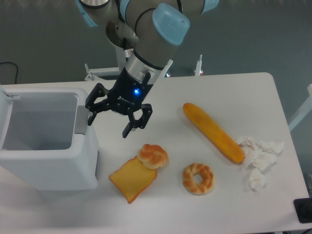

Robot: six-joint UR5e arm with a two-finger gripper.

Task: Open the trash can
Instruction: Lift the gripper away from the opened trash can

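**Bin Stands Open as Robot Arm Hovers at Its Edge**

Nearest the camera, a slice of toast (pixel 131 179) lies on the white table (pixel 195 214), with a small bread roll (pixel 152 156) resting on its upper corner and a glazed doughnut (pixel 198 178) just to the right. Further right, crumpled white tissue (pixel 258 158) sits touching the lower end of a long baguette (pixel 213 132), which runs diagonally up toward the table's centre.

At the left side of the table stands the trash can (pixel 48 168), by far the largest object in view. Its mouth is uncovered and the pale interior is visible; the lid (pixel 6 113) is tipped up at the bin's far-left edge, only a sliver of it showing at the frame's border. The grey push tab (pixel 81 120) sits on the rim at the bin's right side.

Above the tab, the gripper (pixel 113 119) hangs with its black fingers spread apart, holding nothing; one fingertip is right by the tab, though whether it touches cannot be told from this angle. A blue light glows on the gripper's body, and the arm (pixel 151 34) rises behind it toward the grey floor beyond the table.

Judged from the raised lid and exposed interior, the opening appears done; what seems left is only for the arm to draw clear.
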